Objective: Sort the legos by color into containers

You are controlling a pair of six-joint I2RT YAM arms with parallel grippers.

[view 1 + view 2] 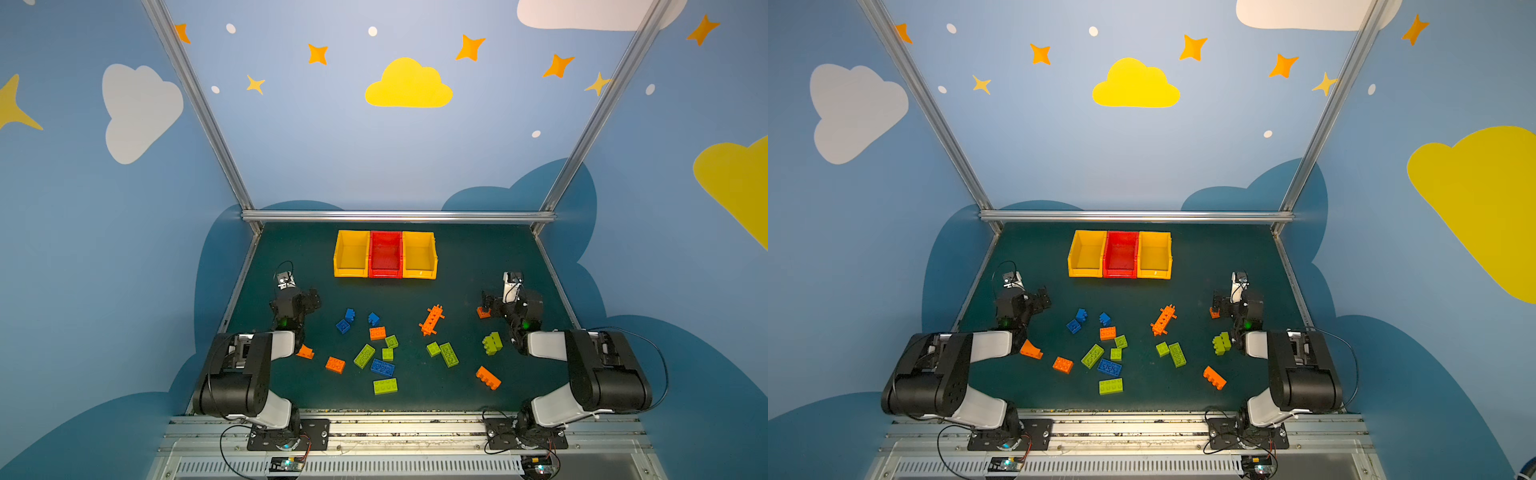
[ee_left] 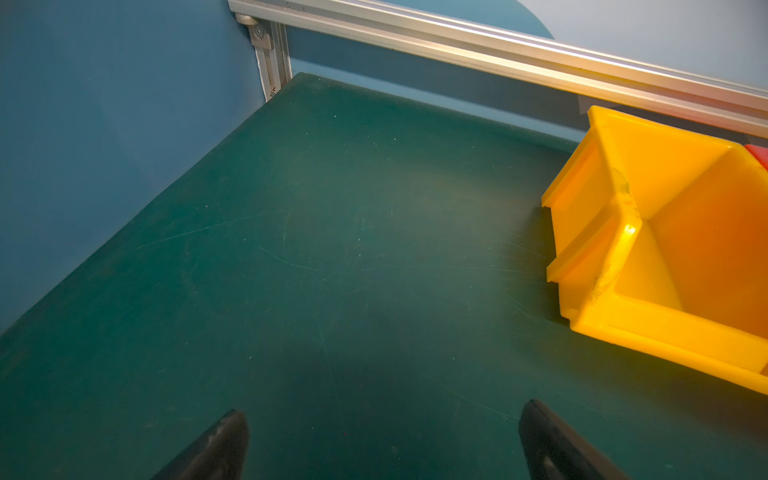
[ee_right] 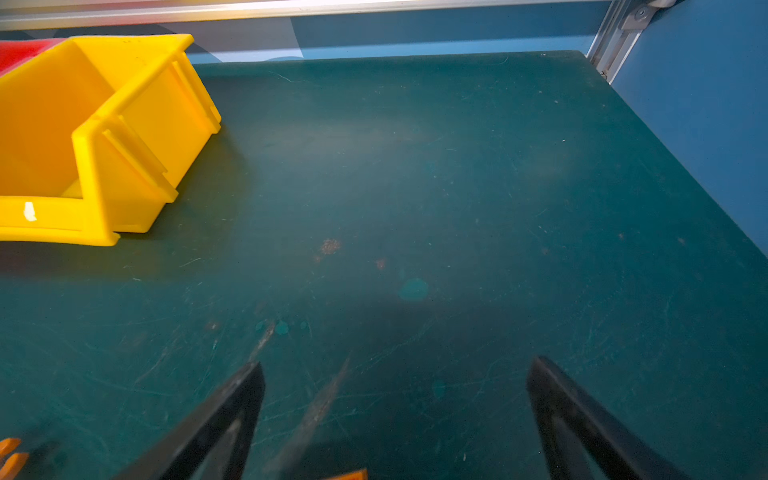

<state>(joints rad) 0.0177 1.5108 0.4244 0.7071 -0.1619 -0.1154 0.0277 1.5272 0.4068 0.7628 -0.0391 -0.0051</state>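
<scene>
Occlusion: orange brick [image 1: 305, 352] half under left arm [image 1: 249, 374]; small orange brick [image 1: 483, 312] just beside right jaws, cut off in wrist view. Both jaws released. Legos [image 1: 382, 368] centre of worktop [image 1: 457, 266], 4 o'clock of left jaws; containers [image 1: 385, 274] at 2 o'clock.

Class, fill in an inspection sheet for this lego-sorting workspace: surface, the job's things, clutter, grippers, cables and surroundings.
Surface: dark green mat, scratched and stained in the wrist views.
Job's things: the legos, orange, lime green and blue, all lie scattered on the mat. The left yellow bin, red bin and right yellow bin stand side by side at the back, all empty.
Clutter: nothing seen.
Grippers: left gripper and right gripper are both open with nothing between the fingers. A small orange brick sits beside the right one.
Cables: black cables loop along the arms and bases, away from the bricks.
Surroundings: aluminium frame; blue walls painted with clouds and stars.
</scene>
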